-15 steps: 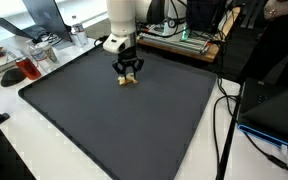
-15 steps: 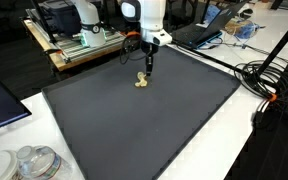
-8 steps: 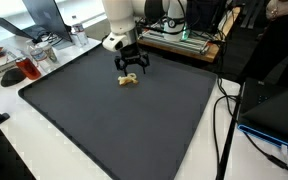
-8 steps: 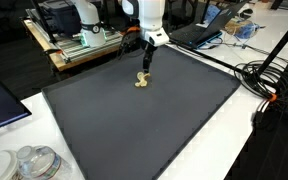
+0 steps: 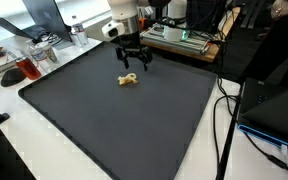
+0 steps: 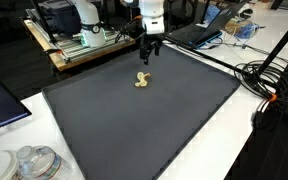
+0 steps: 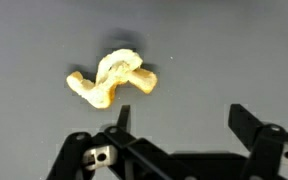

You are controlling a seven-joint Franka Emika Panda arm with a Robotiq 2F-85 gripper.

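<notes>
A small pale-yellow, knobbly piece (image 5: pixel 129 80) (image 6: pixel 142 80) (image 7: pixel 111 78) lies loose on the dark grey mat (image 5: pixel 124 125) (image 6: pixel 154 130). My gripper (image 5: pixel 135 62) (image 6: pixel 148 55) (image 7: pixel 182 118) hangs above it, clear of it, with its black fingers spread wide and nothing between them. In the wrist view the piece sits up and to the left of the fingertips (image 7: pixel 247 122), outside the gap.
A wooden bench with electronics (image 6: pixel 79 45) and laptops (image 6: pixel 209 25) stand past the mat's far edge. Cables (image 6: pixel 274 90) run along one side. A red can (image 5: pixel 26 70) and clear containers (image 6: pixel 32 163) sit off the mat's corners.
The gripper opened, let go of the yellow piece and rose above it. The piece stays on the mat where it was set down.
</notes>
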